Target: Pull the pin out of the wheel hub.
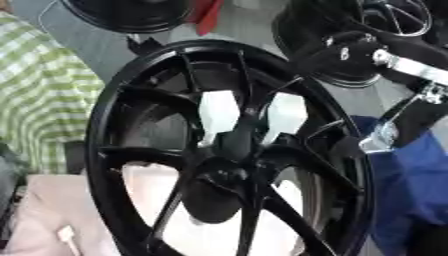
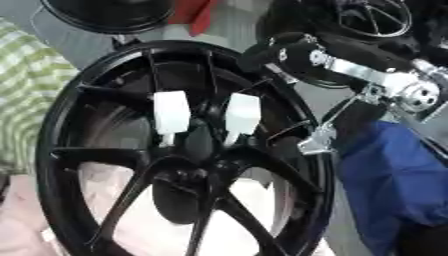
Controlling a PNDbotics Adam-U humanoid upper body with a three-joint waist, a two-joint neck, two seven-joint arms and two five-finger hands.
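Black wheel hub [image 1: 229,165] fills the frame, rigid and heavy; pin unidentifiable. Right hand [image 2: 293,57], upper right, grip unclear.

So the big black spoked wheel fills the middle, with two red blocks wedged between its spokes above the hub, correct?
Not quite: the two blocks wedged between the spokes of the big black spoked wheel above the hub are white, not red. The left eye view shows both clearly.

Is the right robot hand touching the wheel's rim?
Cannot tell. In the right eye view the right robot hand overlaps the wheel rim; neither contact nor gap shows.
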